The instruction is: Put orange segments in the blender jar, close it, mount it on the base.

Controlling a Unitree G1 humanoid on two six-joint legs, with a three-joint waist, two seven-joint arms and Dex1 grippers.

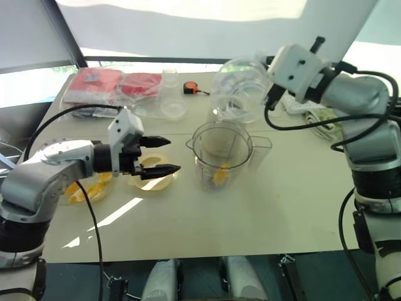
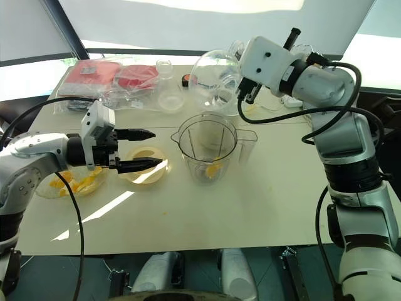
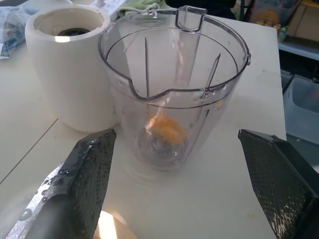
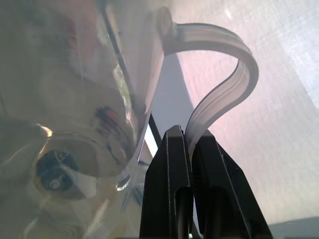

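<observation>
A clear blender jar [image 1: 222,153] is stood upright near the middle of the tabletop [image 1: 263,213], its pour spout turned toward the left side of the table and its handle toward the right. One orange segment [image 3: 168,130] is seen at the bottom of the jar, by the blade. The cream-white base [image 3: 67,64] is placed just behind the jar, on the side toward the far edge, with the black coupling visible in its top.

The left gripper [image 1: 160,155] is held above the tabletop just left of the jar, pointed toward it, with its two black fingers [image 3: 92,169] spread wide and nothing between them. Beneath it a pale yellow round lid [image 2: 145,164] is laid flat on the table. Further toward the left edge, more orange segments [image 2: 75,183] are gathered in a shallow clear bowl [image 2: 47,189].

The right gripper [image 4: 192,149] is raised above the far right part of the table, its fingers closed on the thin handle of a large clear rounded pitcher [image 1: 241,88], which is lifted off the tabletop and tilted on its side behind the jar and base.

Along the far edge, red packets [image 1: 94,84], a small clear cup [image 1: 169,78] and a small orange object [image 1: 190,87] are laid out.
</observation>
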